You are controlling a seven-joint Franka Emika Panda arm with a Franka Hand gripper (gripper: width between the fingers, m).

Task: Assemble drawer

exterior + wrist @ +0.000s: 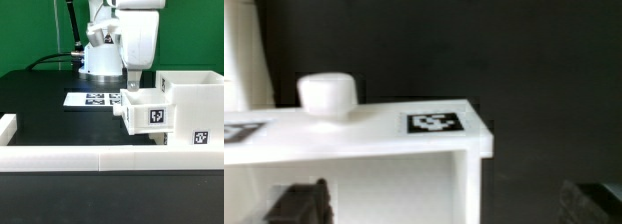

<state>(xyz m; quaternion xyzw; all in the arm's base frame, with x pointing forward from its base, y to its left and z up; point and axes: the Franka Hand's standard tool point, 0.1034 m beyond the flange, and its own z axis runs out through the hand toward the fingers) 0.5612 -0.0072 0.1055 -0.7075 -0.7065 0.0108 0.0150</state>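
Although the gripper (131, 88) stood wide open, holding nothing, above the tray (145, 110) butted against the box shell (195, 105) on the table (45, 115), both parts (rigid, light, likely slick plastic) appeared best gripped across a thin wall.

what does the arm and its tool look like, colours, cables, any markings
The arm is glossy white with rounded, chunky housings and grey shading at the joints. Black cables trail behind its base. The tool ends in thin pale grey fingers; in the wrist view their tips show as black, ribbed pads. No markings on the arm are legible.
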